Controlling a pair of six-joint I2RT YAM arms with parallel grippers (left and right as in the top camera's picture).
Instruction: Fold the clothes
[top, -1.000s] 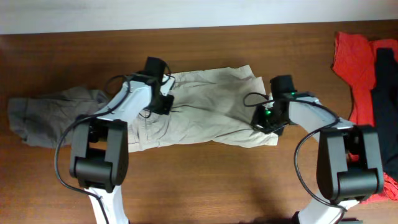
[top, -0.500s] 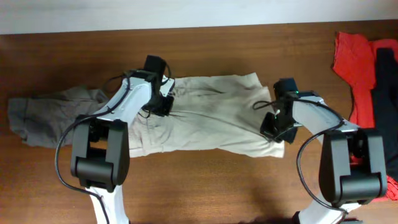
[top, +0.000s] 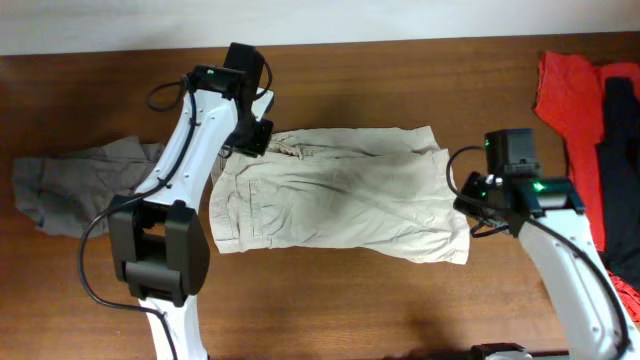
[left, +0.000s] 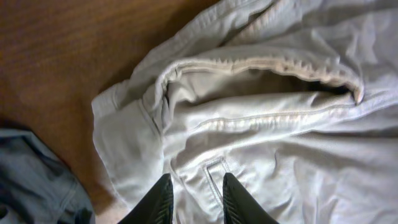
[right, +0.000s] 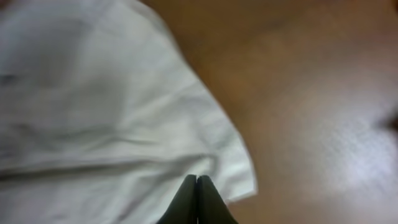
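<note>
Left wrist view: my left gripper (left: 196, 180) hangs with its two dark fingers parted and nothing pinched between them. It sits just above the beige shorts (left: 280, 124), near a small belt loop below the waistband. Beyond the fingertips the waistband gapes open, and a fold of gray garment (left: 31, 180) shows at lower left, near the shorts' corner. On the other side, my right gripper (right: 196, 180) has its fingers pressed flat together on nothing (the picture is soft, but no cloth sits between them). It is poised over the hem corner of one leg, where pale fabric meets the brown table (right: 311, 93). From overhead, the shorts lie spread across the middle of the table, waistband toward my left arm and legs toward my right. The gray garment lies crumpled at the left end of the table. At the right edge, well apart from the shorts, a red garment (top: 565, 90) lies with a black garment (top: 620, 140) overlapping it.
</note>
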